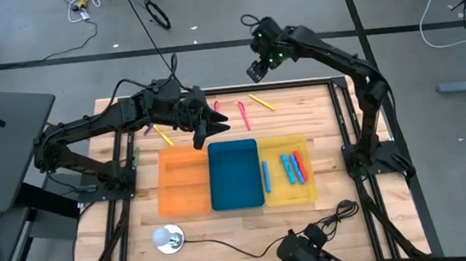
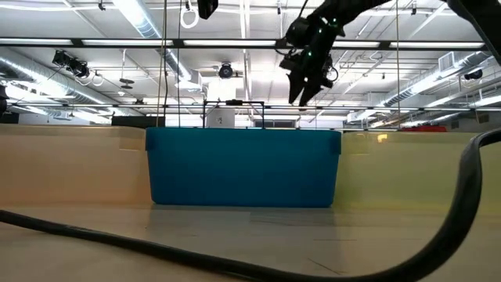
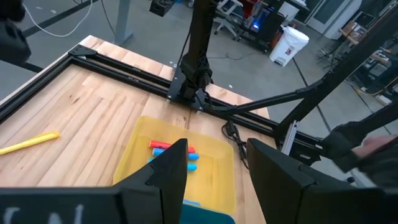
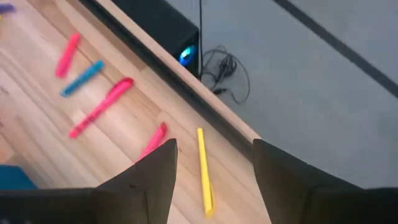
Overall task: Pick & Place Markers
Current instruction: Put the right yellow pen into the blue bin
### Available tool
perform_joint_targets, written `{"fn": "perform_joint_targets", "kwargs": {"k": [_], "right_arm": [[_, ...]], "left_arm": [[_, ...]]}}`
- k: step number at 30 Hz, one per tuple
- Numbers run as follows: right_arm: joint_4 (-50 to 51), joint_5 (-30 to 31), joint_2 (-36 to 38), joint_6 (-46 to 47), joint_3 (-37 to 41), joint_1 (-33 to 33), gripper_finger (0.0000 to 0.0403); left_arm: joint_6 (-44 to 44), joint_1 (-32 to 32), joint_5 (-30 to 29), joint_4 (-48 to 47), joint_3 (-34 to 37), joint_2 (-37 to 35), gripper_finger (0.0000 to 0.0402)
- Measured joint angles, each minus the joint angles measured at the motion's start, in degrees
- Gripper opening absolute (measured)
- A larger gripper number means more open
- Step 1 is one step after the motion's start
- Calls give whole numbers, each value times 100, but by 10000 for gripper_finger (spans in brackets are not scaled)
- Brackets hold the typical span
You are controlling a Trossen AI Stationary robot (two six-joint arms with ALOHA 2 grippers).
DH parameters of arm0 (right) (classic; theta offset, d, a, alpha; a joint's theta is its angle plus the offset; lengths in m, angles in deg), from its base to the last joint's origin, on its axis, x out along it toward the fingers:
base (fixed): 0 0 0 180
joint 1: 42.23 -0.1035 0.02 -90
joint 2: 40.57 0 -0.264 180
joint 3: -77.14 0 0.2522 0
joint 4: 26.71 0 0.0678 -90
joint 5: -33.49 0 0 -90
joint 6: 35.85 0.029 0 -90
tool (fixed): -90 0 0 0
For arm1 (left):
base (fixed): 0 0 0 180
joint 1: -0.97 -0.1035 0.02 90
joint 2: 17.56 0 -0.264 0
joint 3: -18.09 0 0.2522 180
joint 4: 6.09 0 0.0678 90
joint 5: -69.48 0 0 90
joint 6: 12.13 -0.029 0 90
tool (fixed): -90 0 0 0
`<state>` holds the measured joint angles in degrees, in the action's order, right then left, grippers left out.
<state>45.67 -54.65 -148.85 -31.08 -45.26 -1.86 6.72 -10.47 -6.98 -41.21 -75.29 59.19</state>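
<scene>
Loose markers lie on the wooden table near its far edge: a yellow one (image 1: 261,102), two pink ones (image 1: 242,112) (image 1: 216,106), and another yellow one (image 1: 162,135). Red and blue markers (image 1: 293,167) lie in the yellow tray (image 1: 308,193). My left gripper (image 1: 212,126) is open and empty, raised over the far end of the blue tray (image 1: 235,182). My right gripper (image 1: 255,70) is open and empty, high above the table's far edge. In the right wrist view, the yellow marker (image 4: 205,171) and a pink one (image 4: 152,142) lie below the right gripper.
An orange tray (image 1: 182,182) stands left of the blue tray, and the three trays sit side by side at mid-table. A blue marker (image 1: 266,176) lies at the yellow tray's left edge. A white round object (image 1: 168,238) and a black cable (image 1: 253,248) lie near the front edge.
</scene>
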Motion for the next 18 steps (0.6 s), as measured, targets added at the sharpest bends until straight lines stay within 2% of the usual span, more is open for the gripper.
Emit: {"fn": "perform_joint_targets", "kwargs": {"k": [11,18], "right_arm": [[-672,-146,-9,56,1327,75,207],[-1070,-146,-20,70,1790,111,207]], "left_arm": [[56,0,0,-4,0,0,172],[157,7,2,-4,0,0,172]]}}
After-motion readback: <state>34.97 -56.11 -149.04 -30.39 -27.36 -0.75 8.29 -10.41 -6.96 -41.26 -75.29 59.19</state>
